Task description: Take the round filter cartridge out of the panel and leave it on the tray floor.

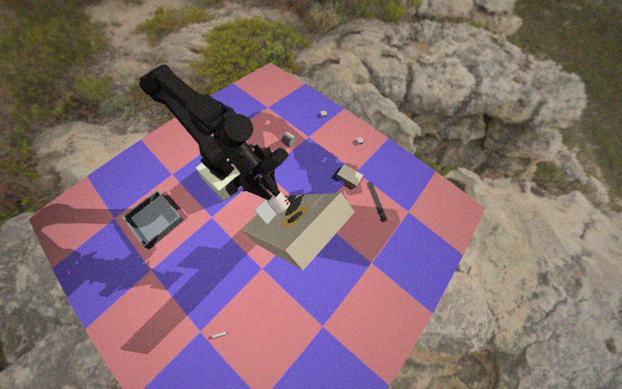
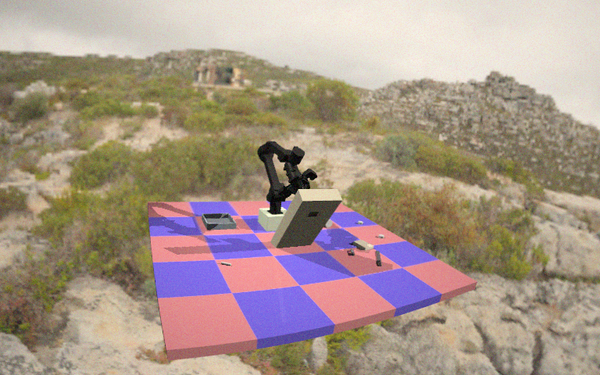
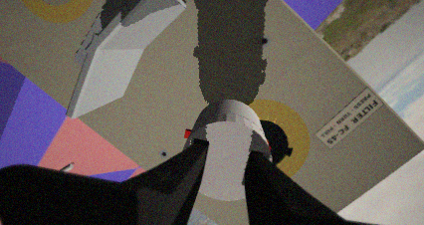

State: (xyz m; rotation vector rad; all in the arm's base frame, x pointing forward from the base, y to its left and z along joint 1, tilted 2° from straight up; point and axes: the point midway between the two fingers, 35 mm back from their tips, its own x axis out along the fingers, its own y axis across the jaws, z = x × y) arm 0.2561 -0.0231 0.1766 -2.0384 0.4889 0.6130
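The gripper (image 3: 226,160) clamps the filter cartridge (image 3: 228,135), hiding part of the panel's (image 3: 309,76) socket (image 3: 277,135).

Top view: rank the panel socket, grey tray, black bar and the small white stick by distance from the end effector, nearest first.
The end effector is shut on the filter cartridge.
1. Panel socket: the yellow-ringed hole just beside it on the panel face.
2. Black bar: on the floor past the panel's far side.
3. Grey tray: opposite side, a little farther.
4. White stick: about two squares in from the checkered floor's front edge.
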